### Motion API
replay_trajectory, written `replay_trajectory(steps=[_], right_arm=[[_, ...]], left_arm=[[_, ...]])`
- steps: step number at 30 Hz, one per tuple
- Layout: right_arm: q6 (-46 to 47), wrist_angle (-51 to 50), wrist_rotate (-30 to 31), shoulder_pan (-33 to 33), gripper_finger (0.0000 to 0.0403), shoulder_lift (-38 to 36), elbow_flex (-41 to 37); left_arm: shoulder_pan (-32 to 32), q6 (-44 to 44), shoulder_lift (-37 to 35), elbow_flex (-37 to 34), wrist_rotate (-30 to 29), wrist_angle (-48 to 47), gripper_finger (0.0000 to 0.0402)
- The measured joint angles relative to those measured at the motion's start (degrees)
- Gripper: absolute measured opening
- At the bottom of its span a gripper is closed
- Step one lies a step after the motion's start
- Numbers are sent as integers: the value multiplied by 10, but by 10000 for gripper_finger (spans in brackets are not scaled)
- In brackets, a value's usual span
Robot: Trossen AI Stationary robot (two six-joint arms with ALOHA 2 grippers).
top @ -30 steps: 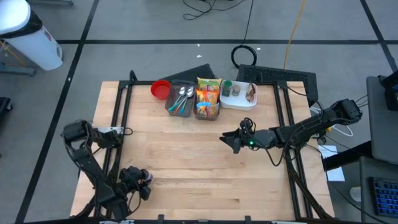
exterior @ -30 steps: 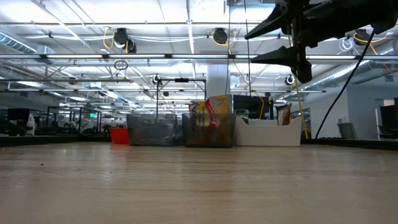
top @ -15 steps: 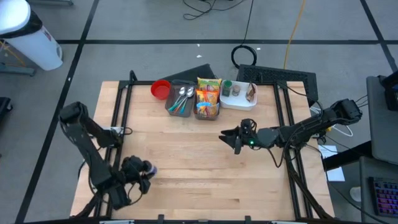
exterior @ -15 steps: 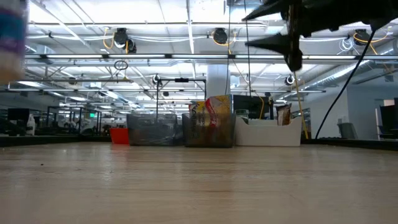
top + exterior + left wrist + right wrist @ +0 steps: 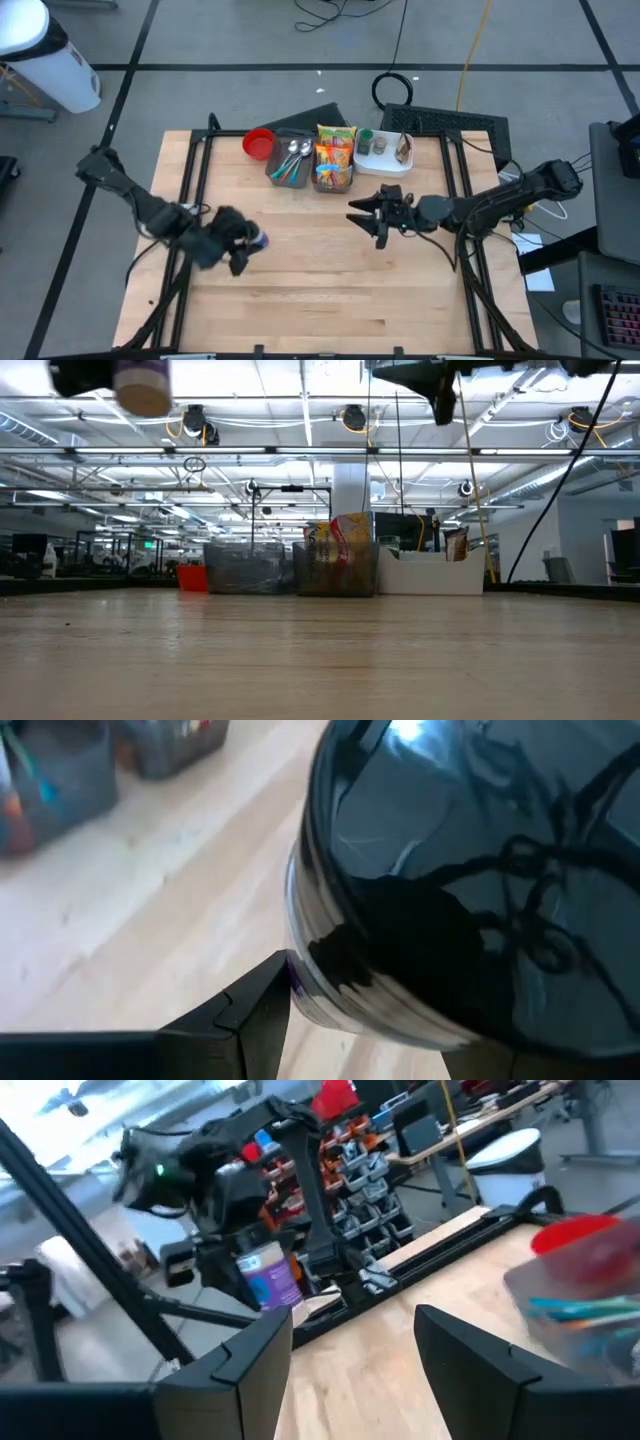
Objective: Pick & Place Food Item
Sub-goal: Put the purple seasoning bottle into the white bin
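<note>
Wooden table (image 5: 330,290) w/ bins at the far edge; a small jar was held aloft over its left part

Behind the table an open workshop w/ ceiling lights was seen. The jar (image 5: 268,1277), a small cylinder w/ a white-and-purple label and a dark glossy lid, was judged rigid, light, prob. glass or hard plastic, so smooth and apt to slip or crack if dropped; its straight side below the lid was judged the best place for a grip. It was carried clear of the table by the left gripper (image 5: 238,243), whose fingers were clamped across the jar's body at approx. mid-width. The right gripper (image 5: 372,217) was held above the table's middle, near the snack bin (image 5: 334,170), fingers parted, nothing between them and nothing touched
</note>
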Motion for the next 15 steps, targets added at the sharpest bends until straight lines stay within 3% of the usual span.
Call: replay_trajectory(steps=[8, 15], right_arm=[[-27, -122, -122, -63, 208, 25, 107], [-21, -127, -222, -126, 214, 94, 182]], left_arm=[[156, 197, -3, 0, 156, 111, 213], [270, 300, 10, 1, 258, 194, 213]])
